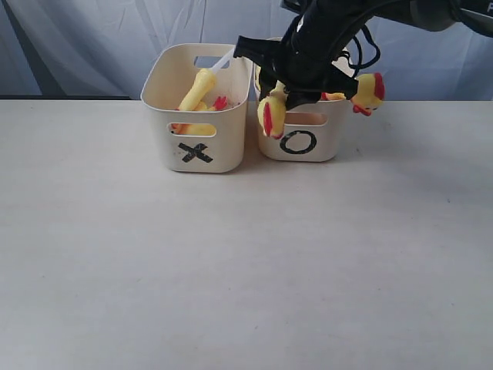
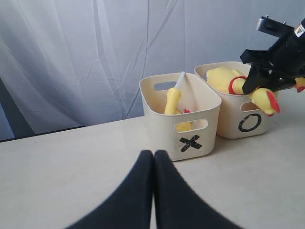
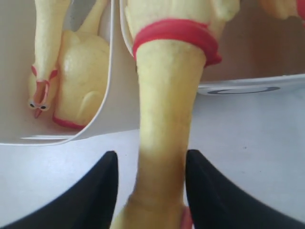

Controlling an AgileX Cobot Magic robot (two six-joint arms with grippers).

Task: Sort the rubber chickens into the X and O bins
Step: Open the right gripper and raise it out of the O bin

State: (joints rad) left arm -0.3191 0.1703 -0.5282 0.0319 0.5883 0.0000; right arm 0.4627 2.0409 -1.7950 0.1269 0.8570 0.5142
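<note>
The X bin (image 1: pixel 166 127) and the O bin (image 1: pixel 327 139) stand side by side at the back of the table. A long rubber chicken (image 1: pixel 271 116) with a red neck band hangs head-down over the O bin's front rim. Its neck (image 3: pixel 167 109) runs between the fingers of my right gripper (image 3: pixel 151 160), which stand open with a gap beside it. Another chicken's head (image 1: pixel 370 92) sticks out past the O bin's right side. In the X bin lie two chickens, one long (image 3: pixel 45 57) and one small (image 3: pixel 83 81). My left gripper (image 2: pixel 153 155) is shut and empty, high over the table in front of the X bin (image 2: pixel 162 133).
My right arm (image 1: pixel 323 46) reaches in from the upper right over the O bin and hides most of its inside. A grey-blue curtain (image 1: pixel 77 46) hangs behind the bins. Bare table top (image 1: pixel 231 270) stretches in front of them.
</note>
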